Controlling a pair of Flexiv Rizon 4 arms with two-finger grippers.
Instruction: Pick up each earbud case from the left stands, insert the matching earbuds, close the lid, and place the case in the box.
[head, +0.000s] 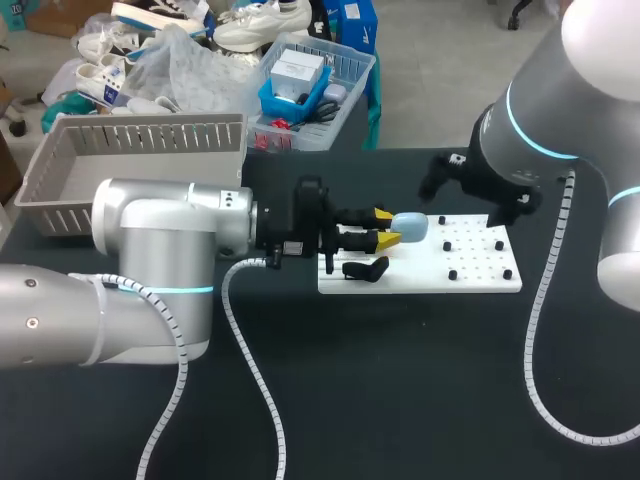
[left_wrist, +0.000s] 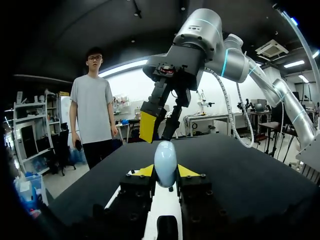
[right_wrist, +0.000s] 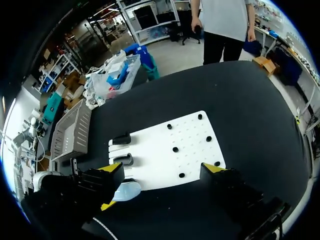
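**Operator:** What do I get from the head view that the wrist views don't give me?

**Spotter:** The whole layout. Your left pincer (head: 388, 227) comes in from 9 o'clock with the pale blue egg-shaped earbud case (head: 412, 228) at its tips, over the 9 o'clock end of the white plastic pegboard (head: 480, 272). A black curved stand (head: 365, 268) sits on that board at 7 o'clock from the case. The grey slatted plastic box (head: 140, 165) is at the 10 o'clock corner of the black tabletop (head: 400, 400), well apart from the case. Your right pincer (head: 472, 198) hangs near the case, at 2 o'clock from it. Only the right wrist view shows another black curved stand (right_wrist: 121, 139) on the board, which your left arm covers from above.

**Operator:** And the pincers themselves?

**Spotter:** In the left wrist view, both yellow tips of your left pincer (left_wrist: 165, 172) press the case (left_wrist: 165, 156) from two sides. It is gripped, standing upright between them. In its own view your right pincer (right_wrist: 162, 170) is spread wide above the pegboard (right_wrist: 190, 140), with nothing between its fingers. The case (right_wrist: 127, 191) is just beside one of them.

**Operator:** What can't you tell?

**Spotter:** Where the case's lid seam runs. From above, your right pincer's yellow tips are hidden under the wrist. In the right wrist view your left pincer is mostly hidden behind your own finger.
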